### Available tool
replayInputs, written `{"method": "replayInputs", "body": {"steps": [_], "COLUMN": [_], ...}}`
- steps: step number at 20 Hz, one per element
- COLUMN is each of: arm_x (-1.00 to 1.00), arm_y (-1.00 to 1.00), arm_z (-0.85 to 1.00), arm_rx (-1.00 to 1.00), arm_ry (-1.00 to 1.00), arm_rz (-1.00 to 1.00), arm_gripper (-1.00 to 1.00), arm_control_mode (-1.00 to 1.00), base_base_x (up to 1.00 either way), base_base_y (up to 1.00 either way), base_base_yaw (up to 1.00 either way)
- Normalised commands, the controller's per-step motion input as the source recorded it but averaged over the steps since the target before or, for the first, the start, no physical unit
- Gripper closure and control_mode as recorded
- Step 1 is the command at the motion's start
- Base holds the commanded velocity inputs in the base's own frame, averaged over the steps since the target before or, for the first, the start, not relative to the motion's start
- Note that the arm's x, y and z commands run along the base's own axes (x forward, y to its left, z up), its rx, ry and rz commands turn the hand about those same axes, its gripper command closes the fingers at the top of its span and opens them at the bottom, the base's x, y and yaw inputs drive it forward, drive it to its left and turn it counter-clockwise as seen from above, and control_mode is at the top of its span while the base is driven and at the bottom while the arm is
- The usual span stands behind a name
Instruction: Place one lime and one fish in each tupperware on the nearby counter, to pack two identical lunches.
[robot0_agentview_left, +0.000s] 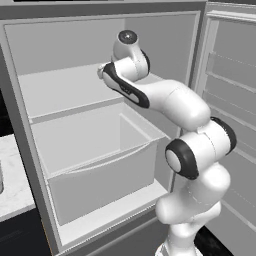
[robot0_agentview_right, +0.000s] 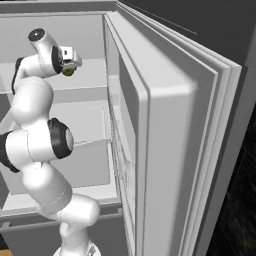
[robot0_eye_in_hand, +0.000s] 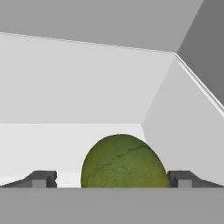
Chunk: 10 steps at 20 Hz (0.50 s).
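Note:
A green lime (robot0_eye_in_hand: 122, 162) lies on the grey upper fridge shelf (robot0_agentview_left: 60, 87), close to the back right corner. My gripper (robot0_eye_in_hand: 113, 178) is open, with one dark fingertip (robot0_eye_in_hand: 41, 178) on each side of the lime and a gap between the left one and it. From the right base view the lime (robot0_agentview_right: 69, 72) peeks out just under the hand, where the gripper (robot0_agentview_right: 70, 67) reaches into the fridge. A strip of the white marbled counter (robot0_agentview_left: 12, 170) lies left of the fridge. The fish and the tupperware are out of view.
Below the shelf sits a large grey drawer (robot0_agentview_left: 100, 165). The fridge door (robot0_agentview_right: 165, 125) stands wide open to the right of the arm. The fridge's side wall and back wall close in around the hand.

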Motion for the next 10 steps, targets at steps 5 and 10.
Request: {"method": "replayInputs", "body": {"steps": [5,10], "arm_x": [0.00,0.01], "arm_y": [0.00,0.00], "arm_z": [-0.21,-0.28], "arm_rx": [-0.02,-0.02], "arm_ry": [0.00,-0.02], "arm_rz": [0.00,0.00], "arm_gripper": [1.00,1.00], "arm_control_mode": [-1.00,-1.00], "base_base_x": [0.00,0.00], "base_base_y": [0.00,0.00], "base_base_yaw": [0.00,0.00]}}
